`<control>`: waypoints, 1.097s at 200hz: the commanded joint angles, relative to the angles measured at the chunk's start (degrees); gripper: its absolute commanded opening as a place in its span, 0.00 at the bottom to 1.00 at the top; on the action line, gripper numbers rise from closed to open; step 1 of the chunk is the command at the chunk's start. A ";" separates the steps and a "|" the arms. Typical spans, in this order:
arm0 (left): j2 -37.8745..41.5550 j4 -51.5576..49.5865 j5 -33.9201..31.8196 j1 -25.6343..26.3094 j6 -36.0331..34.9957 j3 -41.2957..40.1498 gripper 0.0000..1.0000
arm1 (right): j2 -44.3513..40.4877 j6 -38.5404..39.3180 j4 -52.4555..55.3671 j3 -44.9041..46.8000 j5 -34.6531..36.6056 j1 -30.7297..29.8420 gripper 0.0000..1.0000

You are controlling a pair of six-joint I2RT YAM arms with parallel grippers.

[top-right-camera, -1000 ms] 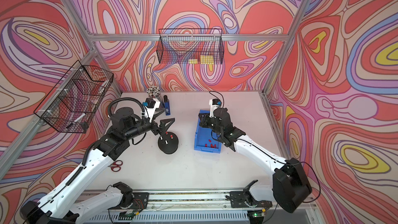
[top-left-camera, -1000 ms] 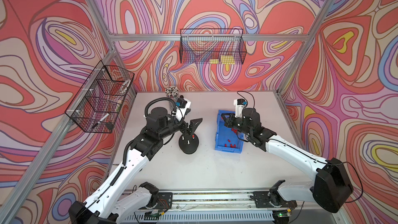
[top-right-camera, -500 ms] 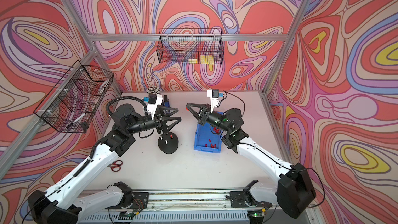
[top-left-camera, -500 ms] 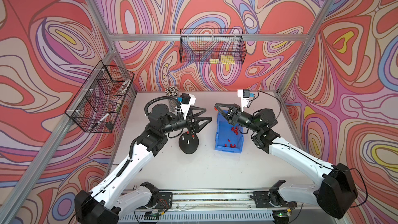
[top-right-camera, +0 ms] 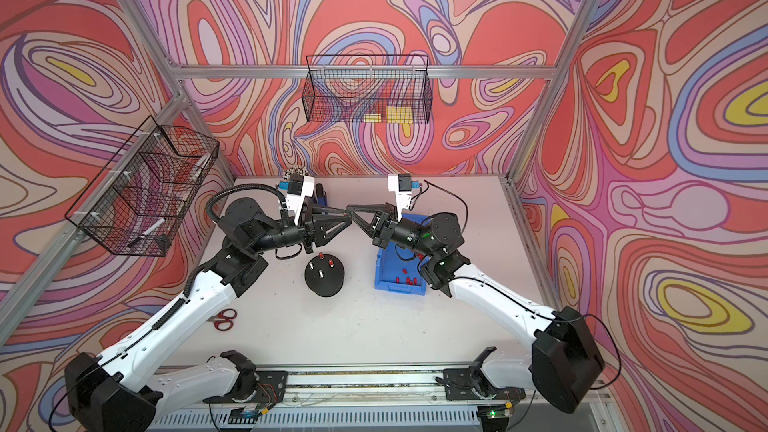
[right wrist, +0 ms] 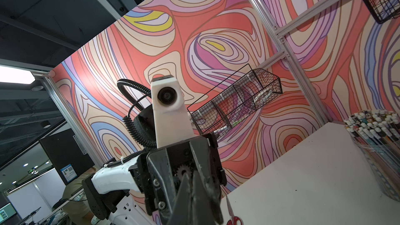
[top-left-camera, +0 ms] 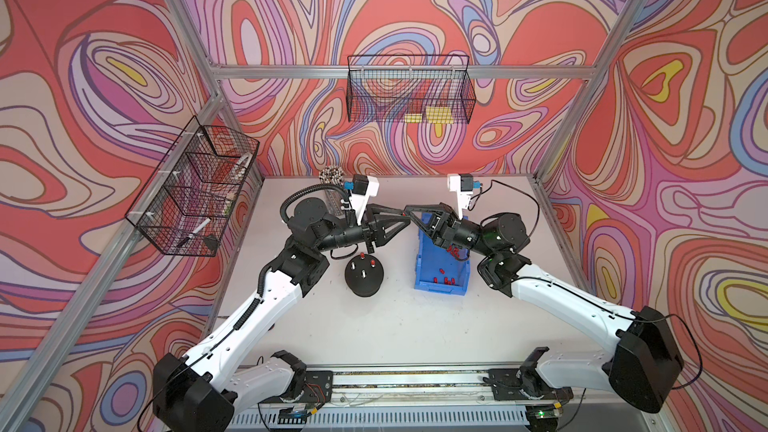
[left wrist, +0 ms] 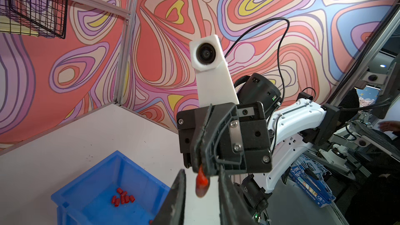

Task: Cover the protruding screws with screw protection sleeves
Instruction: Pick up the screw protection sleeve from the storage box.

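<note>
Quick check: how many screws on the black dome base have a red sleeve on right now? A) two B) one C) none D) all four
A: in both top views the black dome base shows two bare screws and two capped with red sleeves.

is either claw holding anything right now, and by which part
The right claw pinches one red sleeve by its end. The free end pokes out between the fingers of the left claw, which stand apart from it.
</note>
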State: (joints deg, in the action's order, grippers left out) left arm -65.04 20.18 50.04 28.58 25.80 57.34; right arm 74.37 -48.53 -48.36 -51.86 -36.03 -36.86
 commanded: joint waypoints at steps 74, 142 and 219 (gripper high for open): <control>2.20 4.35 0.48 0.16 1.52 -1.68 0.33 | -0.81 0.82 -1.39 -1.23 0.57 -0.81 0.00; 2.23 5.43 0.45 0.16 1.95 -3.20 0.31 | -2.12 1.51 -1.12 -0.97 1.56 -0.76 0.00; 1.78 8.13 0.73 0.16 3.33 -2.63 0.29 | -1.44 0.92 -1.12 -1.65 1.04 -0.76 0.00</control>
State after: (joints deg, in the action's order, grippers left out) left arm -63.72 24.53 49.93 28.58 27.99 54.52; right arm 73.25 -47.66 -48.47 -51.92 -35.14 -37.32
